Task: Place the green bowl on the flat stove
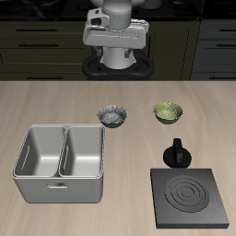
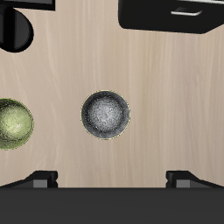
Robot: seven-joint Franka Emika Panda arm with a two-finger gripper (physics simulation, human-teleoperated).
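- The green bowl [image 1: 168, 112] is small and round, with an olive outside and a lighter yellow-green inside that has fine speckles (in the wrist view [image 2: 13, 123] the picture's edge cuts it partly).
- It stands upright on the wooden table [image 1: 55, 101], in front of the robot's base, and nothing touches it.
- The gripper [image 2: 111, 178] hangs high above the table, well apart from the green bowl; the bowl lies off to one side of it, not under it.
- The two fingertips [image 2: 39, 179] are far from each other, so the jaws stand apart and hold nothing.
- Almost directly below the gripper sits the grey-blue speckled bowl [image 2: 106, 114], of like size, beside the green bowl but not touching it.
- The flat stove [image 1: 192, 197] is a black square slab with dark rings, near the table's front edge; its black knob [image 1: 176, 153] is at the edge toward the green bowl.
- The grey double-basin sink [image 1: 61, 163] stands beside the stove, well apart.
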